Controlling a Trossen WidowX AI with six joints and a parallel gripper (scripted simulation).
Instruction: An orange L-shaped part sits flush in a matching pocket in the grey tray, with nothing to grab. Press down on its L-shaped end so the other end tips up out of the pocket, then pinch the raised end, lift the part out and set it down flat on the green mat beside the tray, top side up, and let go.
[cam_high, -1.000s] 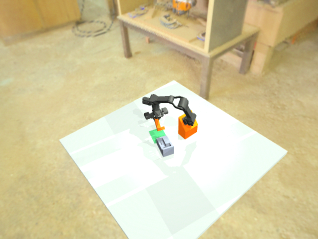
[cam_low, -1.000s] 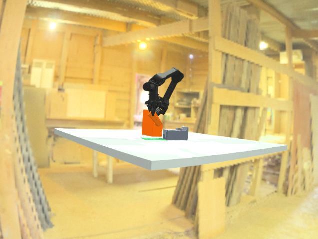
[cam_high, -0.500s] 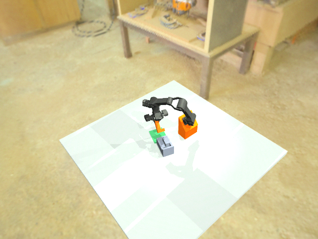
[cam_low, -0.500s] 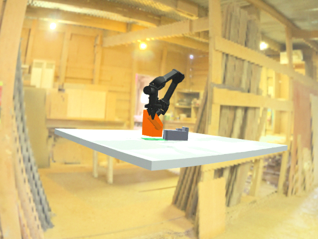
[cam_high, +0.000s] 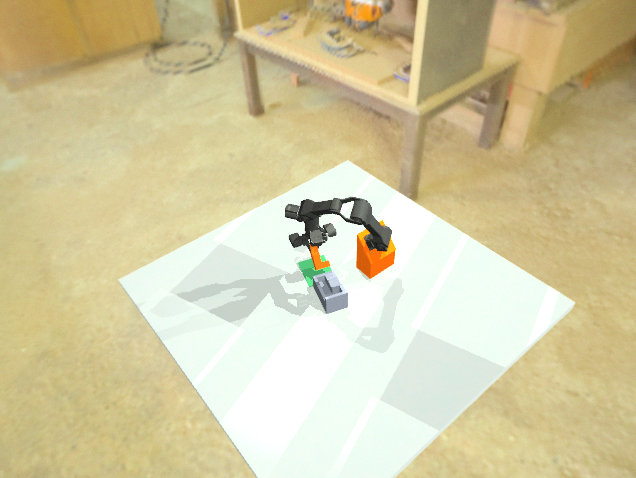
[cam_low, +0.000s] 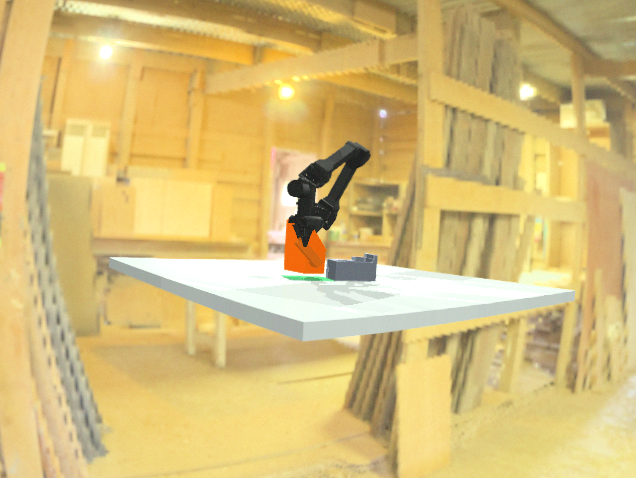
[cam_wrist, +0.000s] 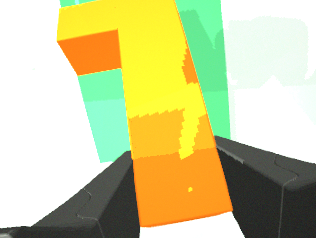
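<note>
The orange L-shaped part (cam_high: 319, 261) (cam_low: 307, 252) (cam_wrist: 157, 90) hangs above the green mat (cam_high: 306, 267) (cam_low: 295, 278) (cam_wrist: 107, 130), tilted, with its L-shaped end lower than the held end. My gripper (cam_high: 313, 246) (cam_low: 304, 243) (cam_wrist: 172, 153) is shut on the part's straight end, one finger on each side in the wrist view. The grey tray (cam_high: 336, 302) (cam_low: 352, 270) stands beside the mat, and its pocket is empty. In the exterior view the part shows in front of the orange block, with a small gap between its lower end and the mat.
The arm's orange base block (cam_high: 371, 262) (cam_low: 293, 254) stands behind the mat and tray. The white table top (cam_high: 287, 380) (cam_low: 246, 303) carries them all. The tray's raised edges stand close to the mat's side.
</note>
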